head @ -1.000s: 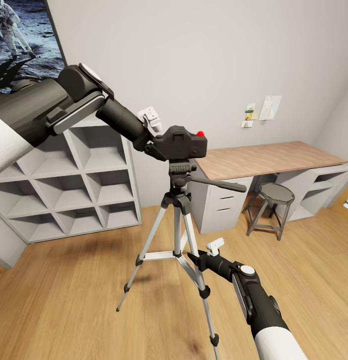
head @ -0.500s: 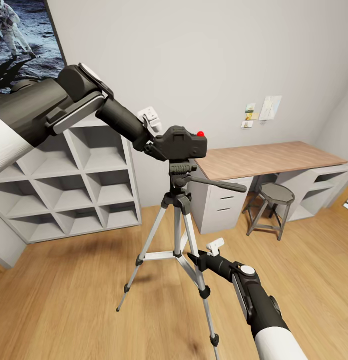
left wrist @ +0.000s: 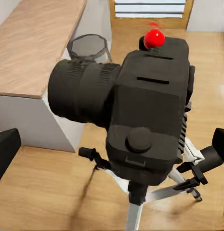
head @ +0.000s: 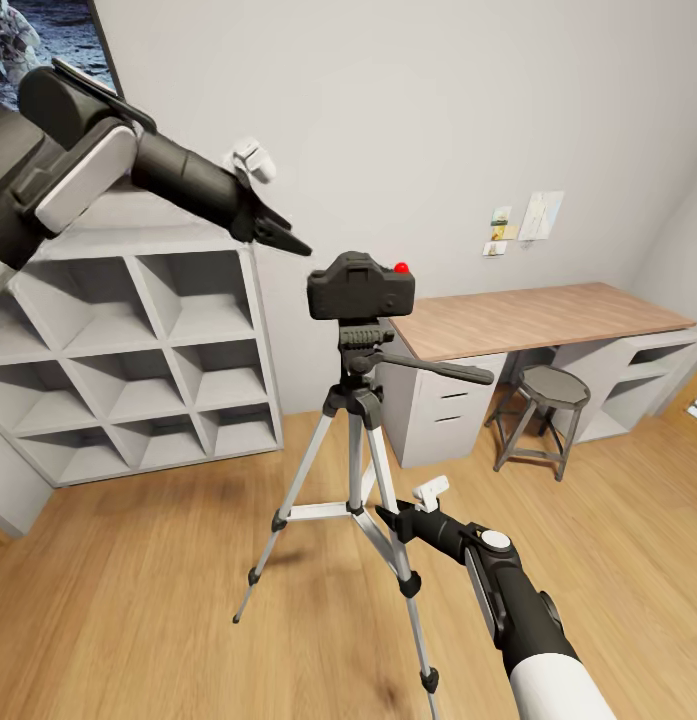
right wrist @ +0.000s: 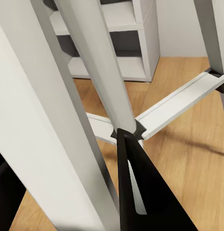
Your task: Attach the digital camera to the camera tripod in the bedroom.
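Note:
The black digital camera (head: 360, 286), red button on top, sits upright on the pan head of the silver-legged camera tripod (head: 361, 420) in the bedroom. My left gripper (head: 285, 236) hangs open up and to the left of the camera, apart from it. In the left wrist view the camera (left wrist: 140, 110) lies between and beyond the spread fingers. My right gripper (head: 388, 517) is low at a front tripod leg (right wrist: 49, 120). One black finger (right wrist: 140, 192) lies on one side of that leg and the other at the picture's edge beyond it. Whether they press the leg is unclear.
Grey cube shelving (head: 138, 370) stands at the left wall under the moon picture (head: 48, 30). A wood-topped desk (head: 548, 315) with a round grey stool (head: 551, 400) is at the right. Wood plank floor (head: 138, 590) spreads around the tripod legs.
My left gripper has let go of the camera, opened and drawn back up and to the left. The camera stays on the tripod head. The right arm has not moved.

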You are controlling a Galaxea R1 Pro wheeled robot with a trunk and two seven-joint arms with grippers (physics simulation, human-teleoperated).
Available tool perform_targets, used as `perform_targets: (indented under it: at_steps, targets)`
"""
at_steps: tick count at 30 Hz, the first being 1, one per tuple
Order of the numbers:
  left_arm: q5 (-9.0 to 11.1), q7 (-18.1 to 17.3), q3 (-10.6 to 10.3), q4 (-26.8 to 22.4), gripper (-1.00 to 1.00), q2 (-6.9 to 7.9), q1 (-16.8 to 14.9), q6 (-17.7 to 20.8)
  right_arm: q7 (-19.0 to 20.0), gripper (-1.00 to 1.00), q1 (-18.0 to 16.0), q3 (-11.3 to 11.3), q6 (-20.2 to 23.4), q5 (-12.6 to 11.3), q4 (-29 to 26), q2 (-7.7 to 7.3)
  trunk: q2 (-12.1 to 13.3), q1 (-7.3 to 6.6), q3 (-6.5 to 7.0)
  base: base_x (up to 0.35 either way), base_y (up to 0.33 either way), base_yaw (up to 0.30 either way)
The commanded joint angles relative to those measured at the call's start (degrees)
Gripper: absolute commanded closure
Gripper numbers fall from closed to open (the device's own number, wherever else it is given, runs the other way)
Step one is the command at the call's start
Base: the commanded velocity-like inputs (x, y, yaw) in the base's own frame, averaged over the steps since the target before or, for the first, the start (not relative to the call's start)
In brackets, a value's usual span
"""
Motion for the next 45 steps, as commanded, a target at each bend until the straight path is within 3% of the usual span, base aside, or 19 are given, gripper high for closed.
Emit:
perform_targets:
  at_steps: [1, 3, 6, 11, 17, 20, 22, 23, 24, 29, 33, 34, 36, 39, 45]
  targets:
    - [0.38, 0.10, 1.00, 0.06, -1.00, 0.51, -0.09, 0.34, 0.48, 1.00, -0.05, -0.20, 0.37, 0.37, -0.06, 0.08, -0.07, 0.02, -0.10, 0.000, 0.000, 0.000]
    - [0.45, 0.21, 3.46, 0.20, -1.00, 1.76, -0.10, 0.38, 0.48, 1.00, -0.06, -0.20, 0.37, 0.37, -0.08, 0.08, -0.07, 0.02, -0.10, 0.000, 0.000, 0.000]
    - [0.92, 0.28, 5.09, 0.38, -1.00, 3.51, -0.10, 0.45, 0.48, 1.00, -0.06, -0.20, 0.37, 0.37, -0.09, 0.08, -0.07, 0.02, -0.10, 0.000, 0.000, 0.000]
    - [3.08, 0.40, 5.90, 2.35, -1.00, 6.08, -0.06, 0.70, 0.48, 1.00, -0.06, -0.20, 0.37, 0.37, -0.12, 0.08, -0.07, 0.02, -0.10, 0.000, 0.000, 0.000]
    - [5.41, 0.49, 5.99, 9.67, -1.00, 9.01, 1.25, 1.21, 0.48, 1.00, -0.06, -0.20, 0.37, 0.37, -0.09, 0.08, -0.07, 0.02, -0.10, 0.000, 0.000, 0.000]
    - [5.56, 0.82, 5.82, 14.25, -1.00, 9.78, 6.27, 1.44, 0.48, 1.00, -0.05, -0.20, 0.41, 0.37, -0.03, 0.08, -0.07, 0.02, -0.10, 0.000, 0.000, 0.000]
    - [5.56, 2.04, 5.75, 19.93, -1.00, 9.90, 13.76, 1.32, 0.48, 1.00, -0.07, -0.18, 0.53, 0.37, 0.00, 0.09, -0.07, 0.02, -0.10, 0.000, 0.000, 0.000]
    - [5.57, 2.59, 5.74, 21.46, -1.00, 9.89, 15.50, 1.26, 0.48, 1.00, -0.06, -0.18, 0.57, 0.37, 0.00, 0.09, -0.07, 0.02, -0.10, 0.000, 0.000, 0.000]
    - [5.59, 3.97, 5.72, 24.60, -1.00, 9.76, 18.60, 1.17, 0.48, 1.00, -0.05, -0.17, 0.63, 0.37, 0.01, 0.09, -0.07, 0.02, -0.10, 0.000, 0.000, 0.000]
    - [5.47, 9.76, 5.71, 34.01, -1.00, 8.50, 25.52, -0.75, 0.51, 1.00, -0.09, -0.13, 0.71, 0.37, 0.01, 0.09, -0.07, 0.02, -0.10, 0.000, 0.000, 0.000]
    - [5.89, 13.63, 5.70, 41.19, -1.00, 6.50, 33.08, -7.04, 0.56, 1.00, -0.09, -0.12, 0.72, 0.37, -0.04, 0.09, -0.07, 0.02, -0.10, 0.000, 0.000, 0.000]
    - [6.00, 14.44, 5.72, 43.88, -1.00, 5.48, 36.53, -10.43, 0.60, 1.00, -0.07, -0.13, 0.74, 0.37, -0.08, 0.09, -0.07, 0.02, -0.10, 0.000, 0.000, 0.000]
    - [6.07, 14.97, 5.74, 46.47, -1.00, 4.28, 40.04, -13.82, 0.62, 1.00, -0.07, -0.14, 0.77, 0.37, -0.11, 0.09, -0.07, 0.02, -0.10, 0.000, 0.000, 0.000]
    - [6.16, 15.75, 5.85, 52.16, -1.00, 0.80, 48.47, -20.68, 0.64, 1.00, -0.07, -0.18, 0.80, 0.37, -0.04, 0.08, -0.07, 0.02, -0.10, 0.000, 0.000, 0.000]
    - [6.23, 16.10, 6.06, 54.98, -1.00, -3.33, 61.12, -24.61, 0.75, 1.00, -0.07, -0.16, 0.88, 0.24, 0.14, 0.01, -0.07, 0.02, -0.10, 0.000, 0.000, 0.000]
